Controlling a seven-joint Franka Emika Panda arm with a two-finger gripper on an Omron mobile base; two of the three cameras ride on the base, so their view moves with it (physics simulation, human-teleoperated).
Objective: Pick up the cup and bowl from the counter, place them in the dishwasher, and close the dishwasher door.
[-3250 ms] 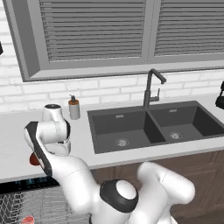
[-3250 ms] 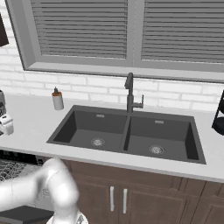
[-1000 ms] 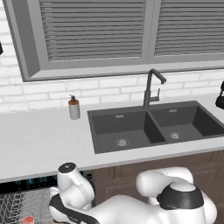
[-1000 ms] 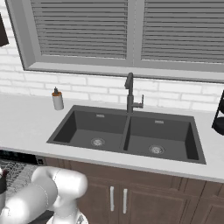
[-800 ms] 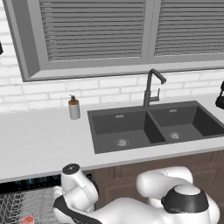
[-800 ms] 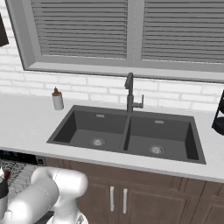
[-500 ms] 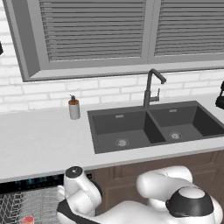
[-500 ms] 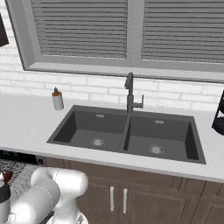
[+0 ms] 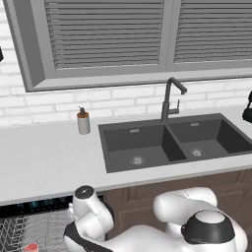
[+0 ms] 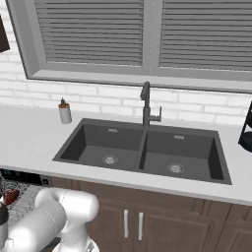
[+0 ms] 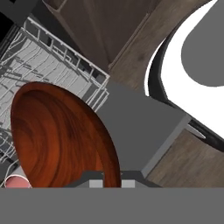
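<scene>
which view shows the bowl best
The hand view: the bowl is large and close above the dishwasher rack, pinched at its rim by the gripper. The right base view shows a small reddish edge; the left base view doesn't help.

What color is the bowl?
The bowl is dark reddish-brown with wood-like streaks, seen best in the hand view.

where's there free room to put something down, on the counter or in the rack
The counter is bare left of the sink, from the soap dispenser to its front edge. In the dishwasher, wire rack beyond the bowl lies free; it is also free near the cup, which sits beside the bowl.
</scene>
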